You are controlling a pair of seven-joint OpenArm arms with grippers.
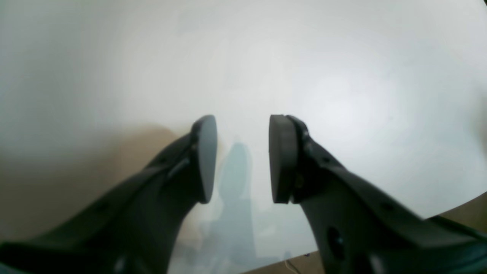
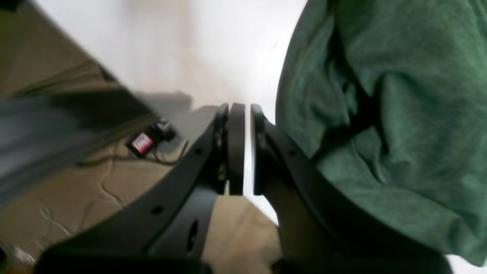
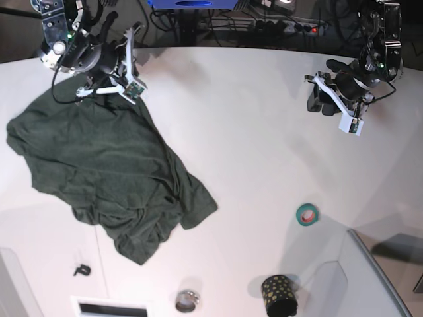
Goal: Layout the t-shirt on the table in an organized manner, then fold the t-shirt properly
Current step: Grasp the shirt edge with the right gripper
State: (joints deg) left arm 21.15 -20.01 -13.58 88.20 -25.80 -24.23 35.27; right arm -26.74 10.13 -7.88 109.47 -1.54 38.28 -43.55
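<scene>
The right end effector [image 2: 243, 148] sits closed and empty beside the rumpled t-shirt [image 3: 112, 172], apparently missing its edge, while the left end effector [image 1: 242, 158] waits open over bare worktop [image 3: 238, 132].

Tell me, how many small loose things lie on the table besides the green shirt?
4 that I can see: a teal tape roll right of the t-shirt, a dotted black cup near the front, a small metal tin beside it, a tiny black clip front-left. The shirt may hide others.
</scene>
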